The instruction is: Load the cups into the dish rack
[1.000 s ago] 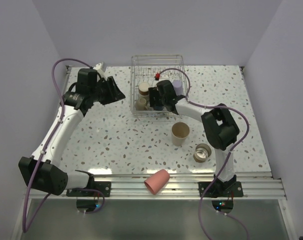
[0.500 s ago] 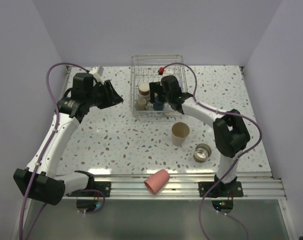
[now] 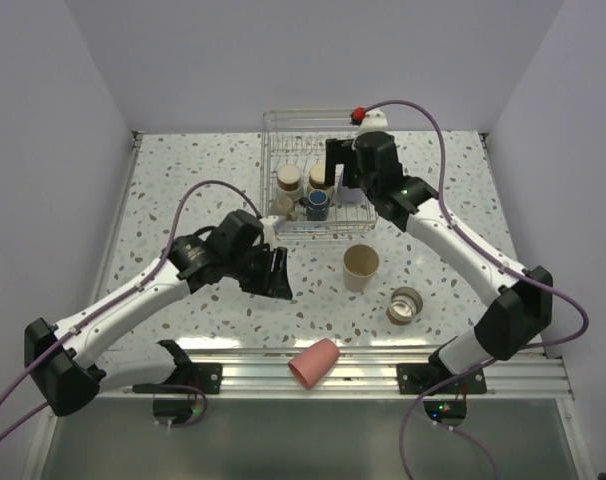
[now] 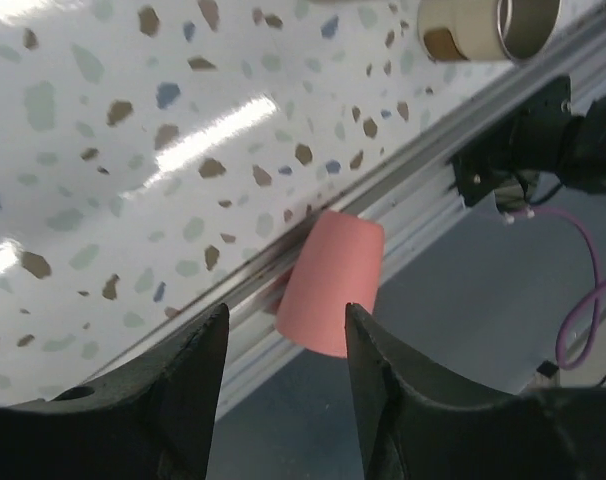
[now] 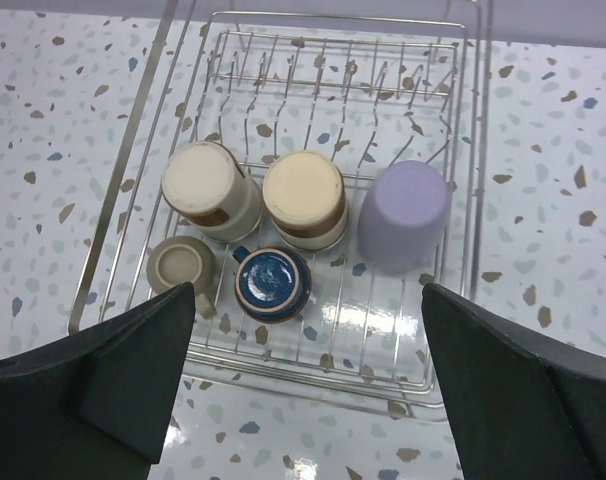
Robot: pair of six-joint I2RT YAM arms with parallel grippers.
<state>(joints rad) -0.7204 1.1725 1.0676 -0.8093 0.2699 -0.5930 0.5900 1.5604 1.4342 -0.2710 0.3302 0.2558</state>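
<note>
The wire dish rack (image 3: 298,135) (image 5: 323,80) holds a lavender cup (image 5: 403,212), two upturned silvery-beige cups (image 5: 205,185) (image 5: 303,195), a smaller beige cup (image 5: 181,270) and a dark handled mug (image 5: 271,283). My right gripper (image 3: 335,170) (image 5: 308,300) is open and empty above the rack's front. A coral-pink cup (image 3: 315,362) (image 4: 333,285) lies on its side on the front rail. My left gripper (image 3: 275,275) (image 4: 283,315) is open and empty above the table, short of the pink cup. A tan cup (image 3: 361,266) stands upright. A metal cup (image 3: 406,305) (image 4: 488,25) lies right of it.
The aluminium rail (image 3: 383,355) runs along the table's near edge, with the arm bases bolted to it. White walls close the table at the left, back and right. Purple cables loop above both arms.
My right gripper has let go of the dark mug in the rack and lifted back. My left arm has swung from the back left to the front middle, toward the pink cup.
</note>
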